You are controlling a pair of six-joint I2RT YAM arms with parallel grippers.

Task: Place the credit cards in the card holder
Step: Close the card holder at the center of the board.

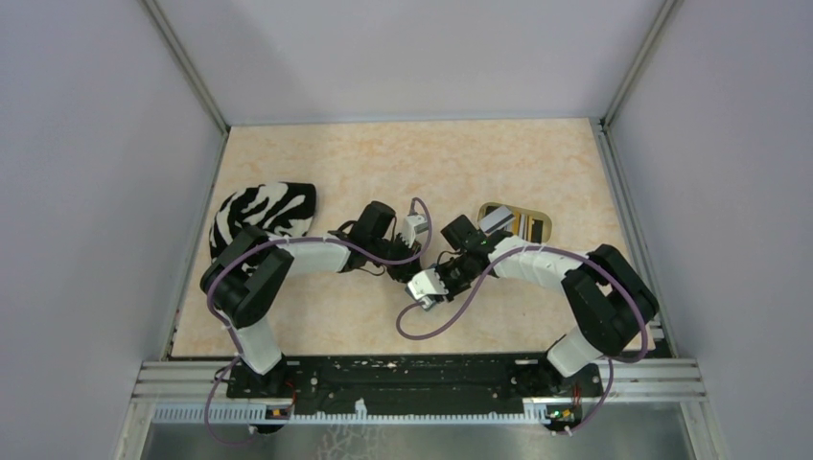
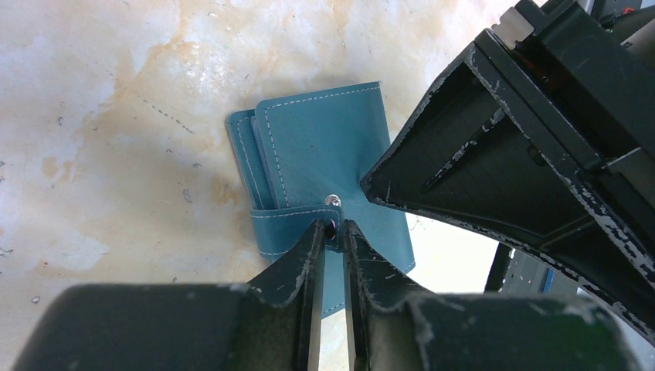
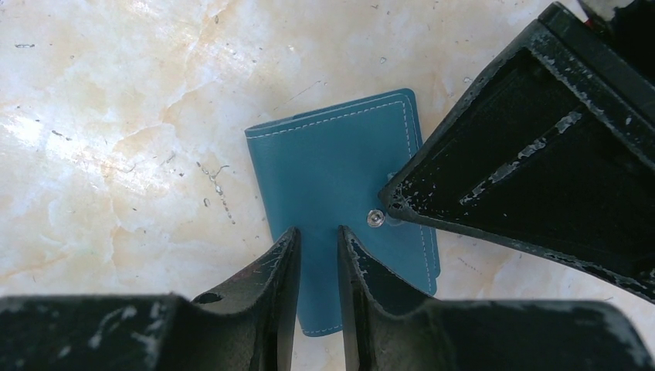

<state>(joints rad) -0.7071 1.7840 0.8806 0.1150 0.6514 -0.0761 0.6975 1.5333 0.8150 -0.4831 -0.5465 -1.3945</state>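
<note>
The teal-blue card holder (image 2: 320, 147) lies folded on the marbled table, also in the right wrist view (image 3: 340, 166); the arms hide it in the top view. My left gripper (image 2: 332, 230) is shut on its small snap tab (image 2: 297, 224), beside the metal snap (image 2: 333, 200). My right gripper (image 3: 318, 236) hovers right over the holder's cover with its jaws almost together and nothing between them. Both grippers meet mid-table, left (image 1: 407, 271) and right (image 1: 443, 273). The credit cards (image 1: 518, 222), grey-silver and striped, lie in the beige tray (image 1: 484, 208).
A zebra-patterned cloth (image 1: 264, 213) lies at the table's left side by the left arm's elbow. Grey walls enclose the table on three sides. Purple cables loop off both arms near the holder.
</note>
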